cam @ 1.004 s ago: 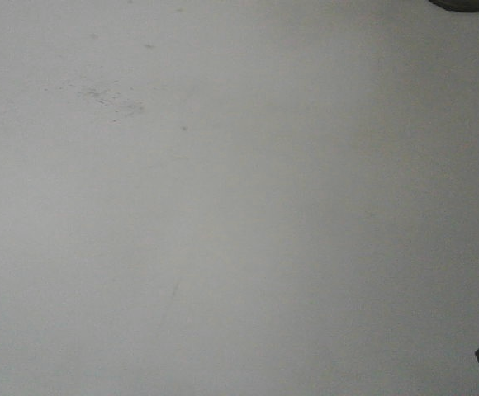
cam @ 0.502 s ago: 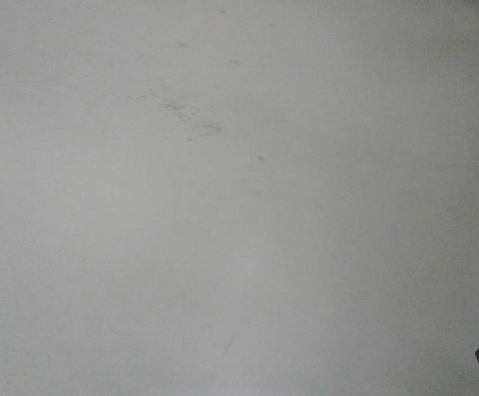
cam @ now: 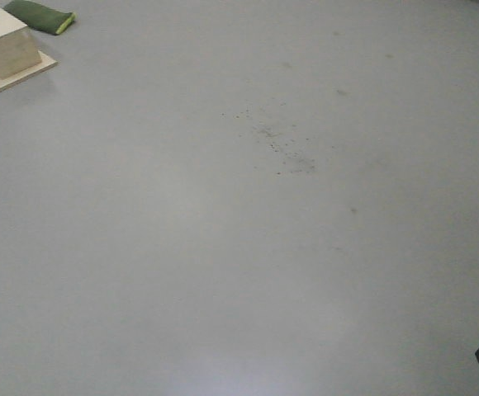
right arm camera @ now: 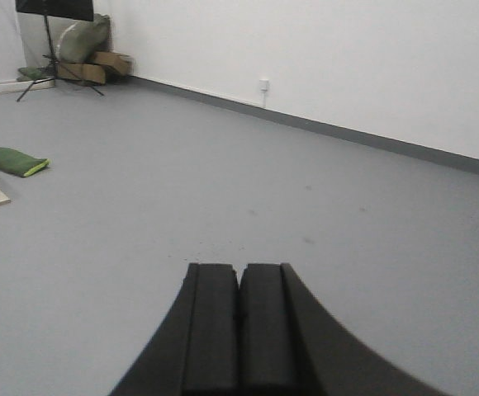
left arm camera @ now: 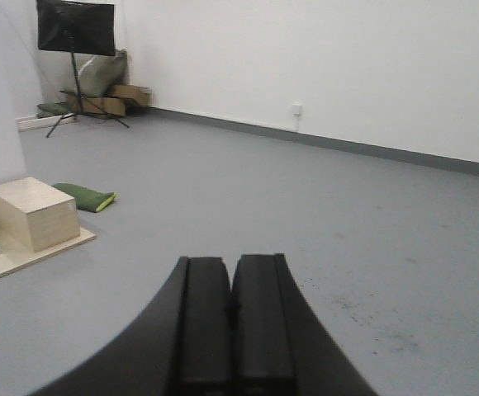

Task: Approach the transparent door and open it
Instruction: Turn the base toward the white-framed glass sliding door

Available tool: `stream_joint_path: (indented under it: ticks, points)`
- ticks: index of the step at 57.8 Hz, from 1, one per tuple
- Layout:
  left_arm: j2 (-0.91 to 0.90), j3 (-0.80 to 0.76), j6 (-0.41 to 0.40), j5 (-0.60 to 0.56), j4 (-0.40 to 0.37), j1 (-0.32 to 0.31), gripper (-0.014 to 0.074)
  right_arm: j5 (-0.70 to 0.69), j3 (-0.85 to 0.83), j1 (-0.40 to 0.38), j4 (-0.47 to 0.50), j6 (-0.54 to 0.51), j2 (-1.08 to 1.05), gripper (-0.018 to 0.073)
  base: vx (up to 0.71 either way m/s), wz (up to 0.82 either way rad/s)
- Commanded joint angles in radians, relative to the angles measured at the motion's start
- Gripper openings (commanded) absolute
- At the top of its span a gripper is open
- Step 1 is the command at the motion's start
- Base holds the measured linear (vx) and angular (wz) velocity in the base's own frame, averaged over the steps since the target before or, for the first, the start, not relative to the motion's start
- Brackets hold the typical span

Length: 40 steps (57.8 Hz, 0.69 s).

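Pressing its two black fingers flat together, the left gripper (left arm camera: 231, 276) grips nothing and points low and level across the grey floor (left arm camera: 248, 177). The right gripper (right arm camera: 240, 280) is posed the same way, its fingers closed with no gap and nothing between them.

Ahead and to the left a pale wooden box (left arm camera: 33, 213) sits on a flat board (left arm camera: 37, 256), with a green cushion (left arm camera: 87, 196) lying just beyond it. Farther off, a black music stand (left arm camera: 74, 33) stands in the corner in front of cardboard boxes (left arm camera: 116, 102). A wall socket (left arm camera: 296, 108) sits low on the white wall (left arm camera: 347, 58).

The white frame of the transparent door shows at the left edge of the left wrist view.

In the front view the patch of dark specks (cam: 285, 148) has drifted right and down since half a second ago. The box and cushion have entered at the top left, and the floor now reads blue-grey rather than whitish.
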Motion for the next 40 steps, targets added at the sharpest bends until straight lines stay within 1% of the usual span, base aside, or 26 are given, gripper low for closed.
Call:
stream_joint_path:
  ticks: [1, 40]
  points:
    - [-0.013, 0.009, -0.004, -0.082, -0.002, -0.007, -0.0006, -0.085, 0.004, -0.001, -0.008, 0.0, -0.015, -0.0009, 0.48, 0.52]
    - [-0.013, 0.009, -0.004, -0.082, -0.002, -0.007, -0.0006, -0.085, 0.004, -0.001, -0.008, 0.0, -0.015, -0.0009, 0.5, 0.49]
